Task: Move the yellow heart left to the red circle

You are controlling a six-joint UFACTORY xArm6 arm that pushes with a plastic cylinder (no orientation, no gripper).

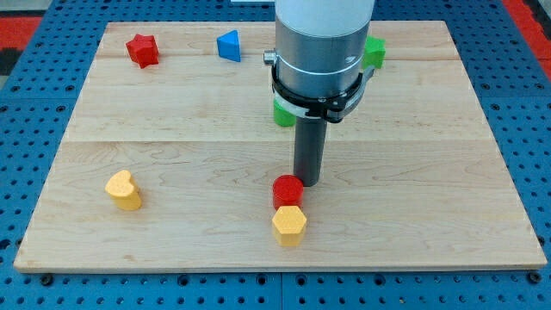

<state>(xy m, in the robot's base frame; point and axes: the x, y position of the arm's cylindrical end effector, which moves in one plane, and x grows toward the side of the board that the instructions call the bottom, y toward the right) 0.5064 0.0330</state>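
Note:
The yellow heart [124, 189] lies near the view's bottom left of the wooden board [172, 120]. The red circle [287, 189] sits at the bottom centre, far to the heart's right. A yellow hexagon [289, 226] touches the red circle just below it. My tip [307, 181] is down on the board, right beside the red circle's upper right edge, touching or almost touching it. The tip is far to the right of the yellow heart.
A red star [143, 50] and a blue triangle [229, 45] lie near the top left. A green block [374, 52] shows at the top, right of the arm, and another green block [282, 112] peeks out left of the rod.

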